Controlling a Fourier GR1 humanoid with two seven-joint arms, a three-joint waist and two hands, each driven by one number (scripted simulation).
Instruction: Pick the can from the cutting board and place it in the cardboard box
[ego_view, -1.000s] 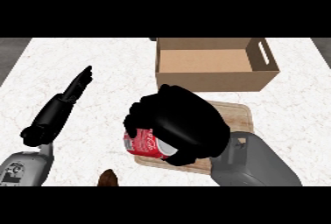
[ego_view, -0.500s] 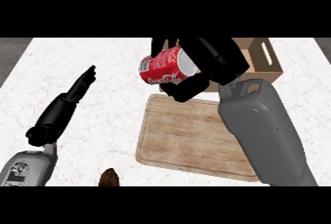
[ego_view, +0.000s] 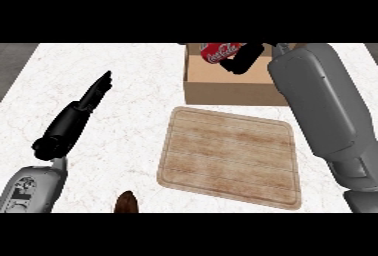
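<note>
The red can (ego_view: 221, 51) is over the open cardboard box (ego_view: 225, 91) at the counter's far side, lying tilted against the top of the view. My right hand (ego_view: 246, 58) is curled round the can's right end, and its grey forearm stretches forward along the right side. The wooden cutting board (ego_view: 230, 155) lies bare in the middle of the counter, just in front of the box. My left hand (ego_view: 77, 114) rests open at the left, fingers pointing away, holding nothing.
A small dark brown object (ego_view: 127, 202) sits at the counter's near edge, left of the board's front corner. White marbled counter (ego_view: 140, 85) stretches between my left hand and the box.
My right hand has carried the can from the cutting board forward and up to above the box. The board now lies uncovered. The left hand has not moved.
</note>
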